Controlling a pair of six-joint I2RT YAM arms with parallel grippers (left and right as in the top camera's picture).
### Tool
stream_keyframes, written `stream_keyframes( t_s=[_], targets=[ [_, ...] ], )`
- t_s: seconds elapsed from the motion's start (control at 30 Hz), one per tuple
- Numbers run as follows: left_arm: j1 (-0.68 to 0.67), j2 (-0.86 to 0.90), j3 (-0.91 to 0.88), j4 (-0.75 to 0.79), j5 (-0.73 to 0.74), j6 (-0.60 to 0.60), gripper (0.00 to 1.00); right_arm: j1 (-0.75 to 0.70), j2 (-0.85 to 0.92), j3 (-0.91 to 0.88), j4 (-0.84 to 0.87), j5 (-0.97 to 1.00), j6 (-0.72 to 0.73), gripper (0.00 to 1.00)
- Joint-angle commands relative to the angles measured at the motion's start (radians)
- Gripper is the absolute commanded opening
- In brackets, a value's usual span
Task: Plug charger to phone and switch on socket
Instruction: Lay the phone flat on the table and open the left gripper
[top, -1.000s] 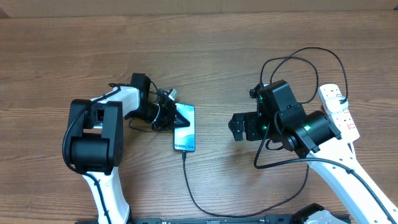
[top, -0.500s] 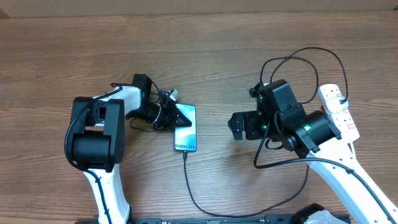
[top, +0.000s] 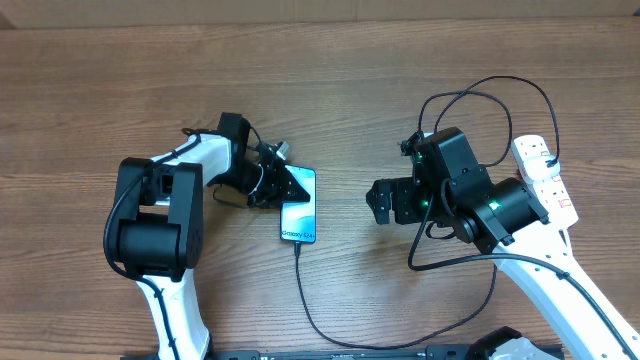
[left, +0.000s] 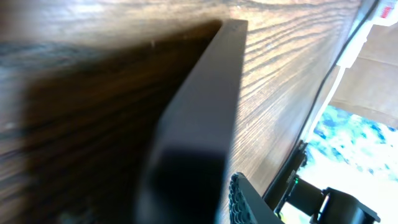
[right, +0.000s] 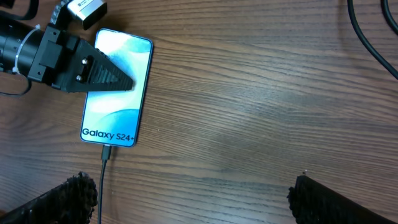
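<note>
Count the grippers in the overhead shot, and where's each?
2. The left gripper is over the phone's end opposite the charger; the right gripper hangs open to the phone's right. None seem hidden.

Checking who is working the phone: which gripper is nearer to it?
Left. The left gripper is at the far end of the phone, with a finger over its screen. The right gripper is open, off to the phone's right and clear of it.

A brown wooden table (top: 330, 70) spreads under the right pincer (top: 377, 203); something white and crumpled (top: 515, 347) lies well behind it.
</note>
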Motion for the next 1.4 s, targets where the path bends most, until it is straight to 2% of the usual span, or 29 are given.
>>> stream_keyframes(
  t_s=[0.0, 0.17, 0.5, 0.77, 0.97, 1.23, 1.37],
  targets=[
    [0.018, 0.085, -0.008, -0.015, -0.517, -0.045, 0.23, -0.003, -0.003, 0.024, 0.009, -0.005, 0.008, 1.0],
    [0.018, 0.085, 0.023, -0.065, -0.607, -0.045, 0.25, -0.003, -0.003, 0.024, 0.011, -0.005, 0.008, 1.0],
    [0.017, 0.085, 0.023, -0.093, -0.642, -0.045, 0.26, -0.003, -0.003, 0.024, 0.008, -0.005, 0.008, 1.0],
    [0.017, 0.085, 0.023, -0.107, -0.628, -0.044, 0.28, -0.003, -0.003, 0.024, 0.01, -0.005, 0.008, 1.0],
    [0.017, 0.085, 0.023, -0.101, -0.509, 0.033, 0.34, -0.003, -0.003, 0.024, 0.012, -0.005, 0.008, 1.0],
    [0.017, 0.085, 0.023, -0.106, -0.512, 0.077, 0.38, -0.003, -0.003, 0.024, 0.015, -0.005, 0.008, 1.0],
    [0.017, 0.085, 0.023, -0.106, -0.56, 0.079, 0.38, -0.003, -0.003, 0.024, 0.018, -0.005, 0.008, 1.0]
  ],
)
